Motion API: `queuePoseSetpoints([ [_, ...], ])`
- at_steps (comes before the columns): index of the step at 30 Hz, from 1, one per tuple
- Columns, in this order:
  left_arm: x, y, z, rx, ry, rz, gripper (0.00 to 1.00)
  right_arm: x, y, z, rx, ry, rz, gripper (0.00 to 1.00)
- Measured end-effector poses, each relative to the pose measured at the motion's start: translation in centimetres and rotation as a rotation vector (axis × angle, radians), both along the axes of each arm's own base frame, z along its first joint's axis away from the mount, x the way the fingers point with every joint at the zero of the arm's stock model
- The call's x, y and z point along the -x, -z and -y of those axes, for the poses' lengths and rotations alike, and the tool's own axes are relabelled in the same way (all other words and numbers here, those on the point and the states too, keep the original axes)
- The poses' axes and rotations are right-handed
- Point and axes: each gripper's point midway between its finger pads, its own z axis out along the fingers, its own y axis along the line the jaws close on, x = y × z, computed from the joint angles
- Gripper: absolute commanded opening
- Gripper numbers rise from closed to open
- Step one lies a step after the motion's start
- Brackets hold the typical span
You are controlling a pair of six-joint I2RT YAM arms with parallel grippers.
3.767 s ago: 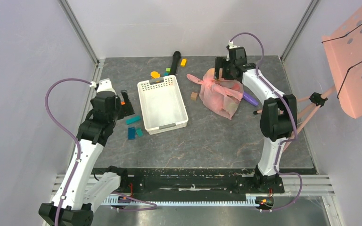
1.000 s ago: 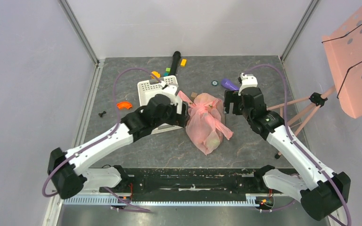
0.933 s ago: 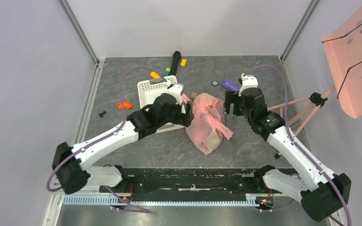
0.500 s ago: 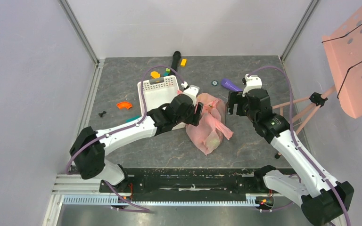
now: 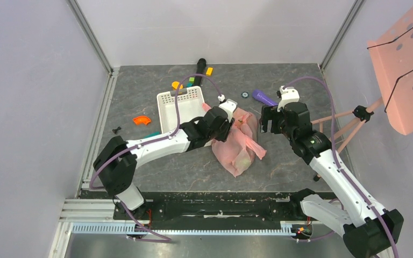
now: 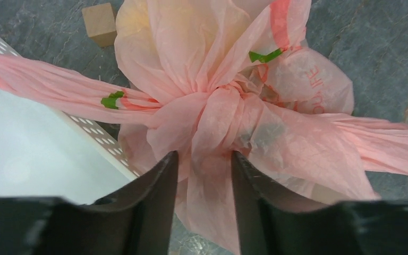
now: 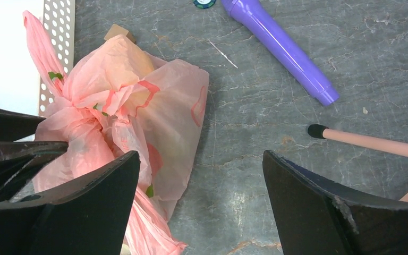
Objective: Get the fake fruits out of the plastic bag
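The pink plastic bag lies on the table, tied in a knot, with its handles spread to both sides. The fake fruits stay inside it, showing only as pale yellowish shapes through the plastic. My left gripper is at the knot, and bunched plastic fills the gap between both fingers. My right gripper hovers open just right of the bag, over bare table, touching nothing.
A white basket stands left of the bag, under my left arm. A purple cylinder, a tan cube, coloured blocks, a black cylinder and an orange piece lie around. A pink tripod leg rests at the right.
My left arm has reached right over the basket to the bag's knot and its jaws have narrowed onto the plastic. The right gripper has also moved across and risen a little.
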Motion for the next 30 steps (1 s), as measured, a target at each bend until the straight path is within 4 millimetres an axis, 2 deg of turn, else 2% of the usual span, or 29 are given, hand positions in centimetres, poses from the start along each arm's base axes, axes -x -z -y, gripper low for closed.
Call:
queuePoseSetpoints([
  [7, -0.2, 0.4, 0.6, -0.02, 0.03, 0.001, 0.03, 0.2, -0.4, 0.0, 0.005, -0.013, 0.014, 0.89],
  [13, -0.3, 0.0, 1.6, 0.0, 0.061, -0.005, 0.02, 0.5, -1.5, 0.3, 0.004, -0.016, 0.053, 0.9],
  [17, 0.1, -0.7, 2.2, 0.015, 0.096, -0.015, 0.02, 0.7, -2.2, 0.8, 0.009, 0.004, 0.078, 0.98],
  [20, 0.3, -2.1, 3.1, 0.026, 0.153, -0.007, 0.02, 0.9, -2.8, 1.7, 0.017, 0.039, 0.109, 0.98],
  [26, 0.7, -6.2, 5.6, 0.081, 0.307, 0.045, 0.02, 1.9, -4.3, 3.4, 0.029, 0.092, 0.204, 0.98],
  [30, 1.2, -7.5, 6.4, 0.075, 0.422, 0.092, 0.02, 2.4, -5.2, 3.9, 0.034, 0.087, 0.277, 0.98],
])
